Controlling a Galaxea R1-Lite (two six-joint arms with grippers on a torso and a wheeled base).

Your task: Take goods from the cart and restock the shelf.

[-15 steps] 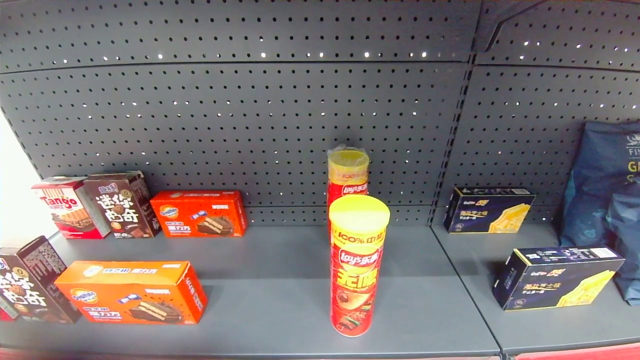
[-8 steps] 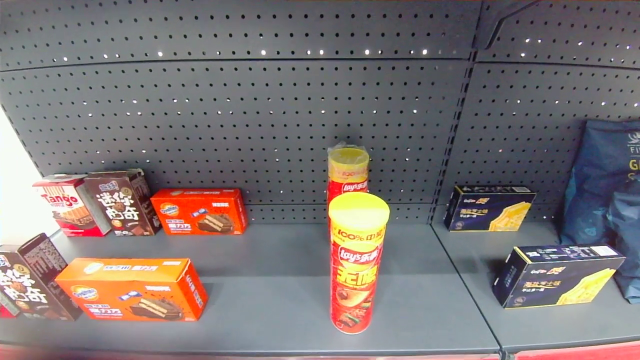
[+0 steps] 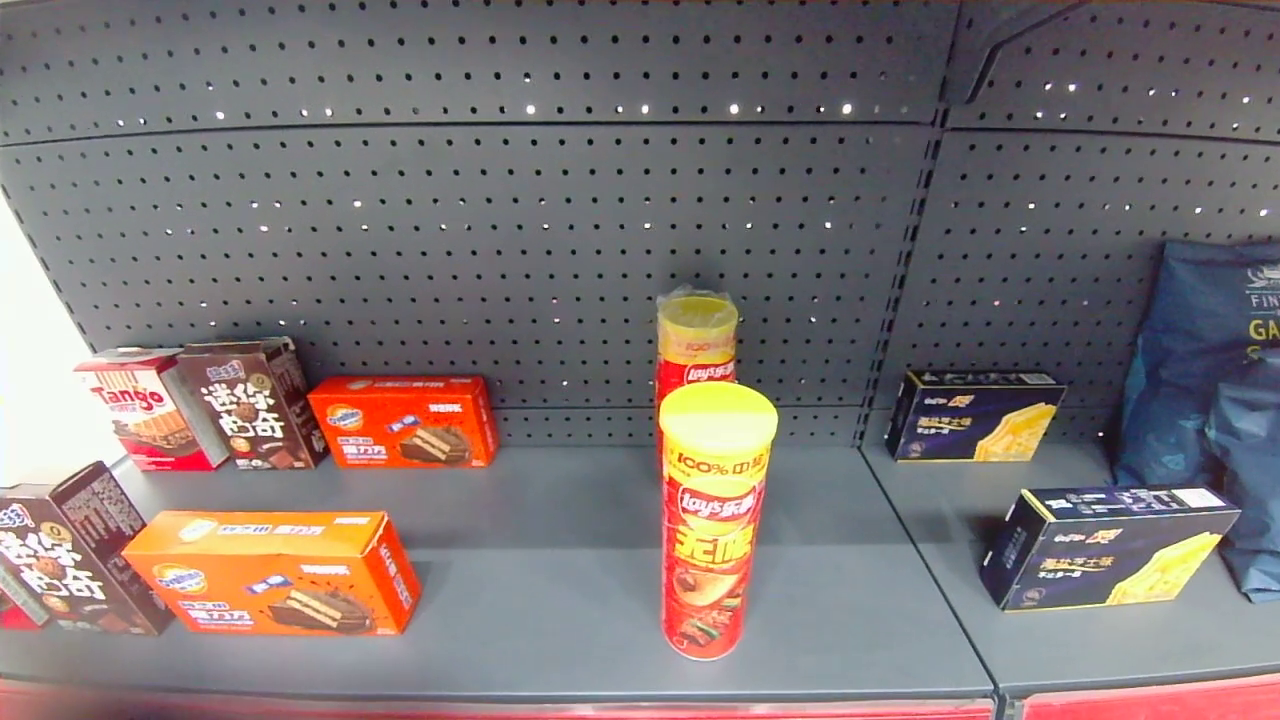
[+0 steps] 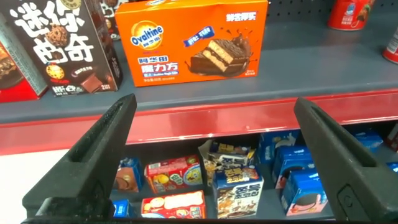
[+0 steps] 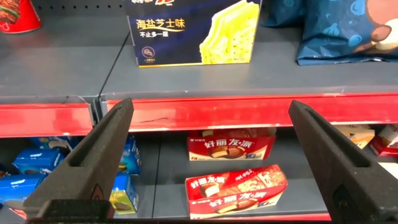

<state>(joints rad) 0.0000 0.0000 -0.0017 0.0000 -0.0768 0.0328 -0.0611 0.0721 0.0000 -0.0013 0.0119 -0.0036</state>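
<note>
1. The shelf (image 3: 560,590) is being shown across the lower half of the head frame, with the pegboard (image 3: 500,250) rising behind it.
2. The front can (image 3: 715,520) is standing upright just right of centre, near the shelf's front edge. The rear can (image 3: 696,345) is standing directly behind it, against the pegboard.
3. At lower left, the front orange box (image 3: 270,575) is lying just beside the front brown box (image 3: 65,565).
4. At mid left, the red box (image 3: 145,410), the rear brown box (image 3: 250,405) and the rear orange box (image 3: 405,422) are being displayed in a row along the pegboard.
5. At the right, the rear navy box (image 3: 975,417) is sitting at the back and the front navy box (image 3: 1110,547) nearer the front. The blue bags (image 3: 1215,400) are leaning at the right edge.
6. The left gripper (image 4: 211,168) is being held before the red edge (image 4: 205,118) of the shelf, facing the front orange box. Its jaws are being kept wide apart, with nothing between them.
7. The right gripper (image 5: 211,165) is being held before the same edge, facing the front navy box. Its jaws are likewise wide apart and empty.
8. Small packs (image 4: 236,186) and red cartons (image 5: 233,149) are lying on a lower level beyond the grippers.
</note>
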